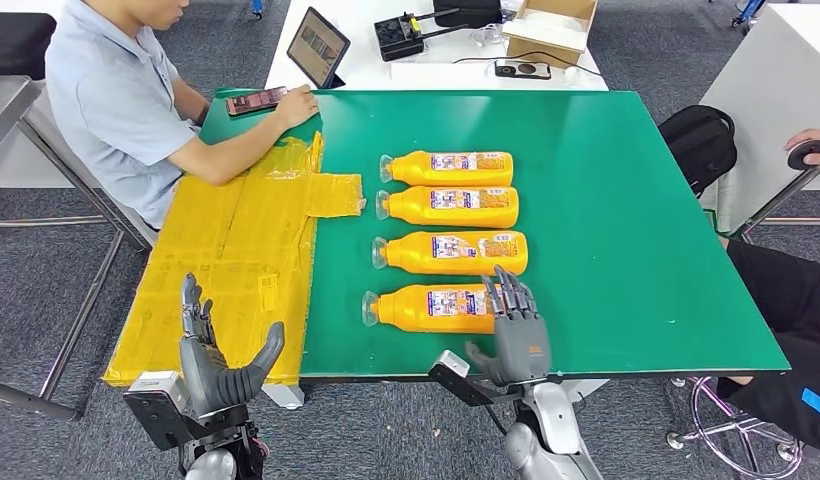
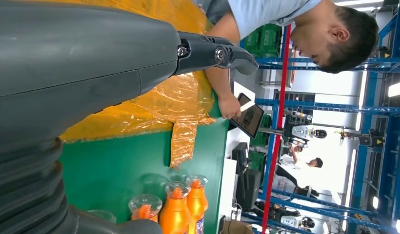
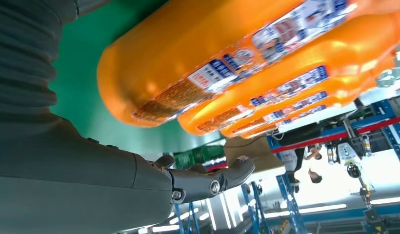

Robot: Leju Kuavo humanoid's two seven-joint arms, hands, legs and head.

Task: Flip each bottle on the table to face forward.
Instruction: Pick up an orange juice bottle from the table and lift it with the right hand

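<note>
Where green table (image 1: 636,250) spreads, four orange-filled bottles (image 1: 456,252) lie.

Nearest bottle (image 1: 441,308) base hidden behind right robot hand (image 1: 514,330).

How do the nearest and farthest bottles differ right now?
The nearest bottle has the right hand raised over its base end; the farthest bottle has no hand near it. The nearest bottle lies close to the table's front edge, the farthest mid-table. Both are orange, lying on their sides, clear caps pointing toward the yellow taped sheet, labels up.
</note>
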